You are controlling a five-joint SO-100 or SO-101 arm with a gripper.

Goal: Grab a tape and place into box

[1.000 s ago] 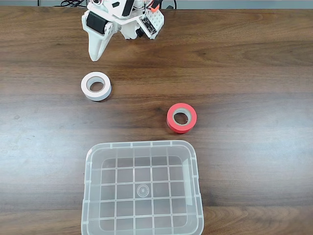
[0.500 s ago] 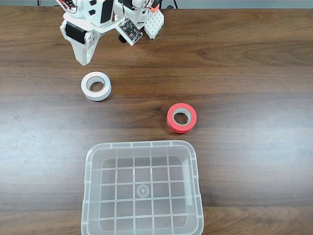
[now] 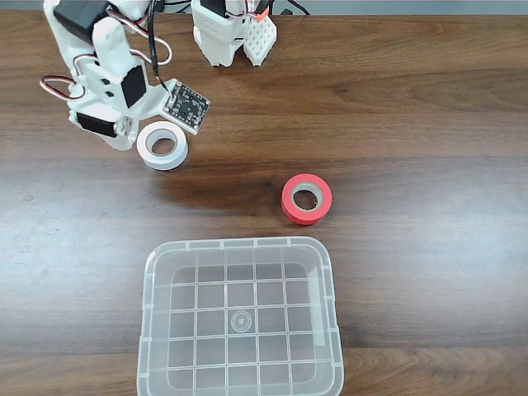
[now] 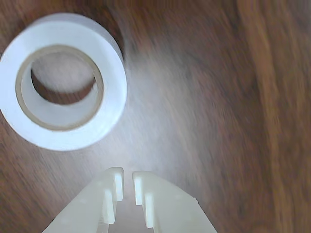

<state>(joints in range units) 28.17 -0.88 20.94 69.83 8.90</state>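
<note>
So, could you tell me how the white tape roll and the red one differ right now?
In the fixed view the white tape lies at upper left, right beside the gripper; the red tape lies apart, right of centre and nearer the box. Their colours differ. Both lie flat on the wooden table, similar in size.

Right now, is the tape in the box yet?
Not yet. The box has nothing inside, and the white tape lies flat on the table. The claw is nearly shut, holds nothing, and sits just beside the roll. Grabbing, carrying and dropping are all left. The red roll lies untouched.
</note>
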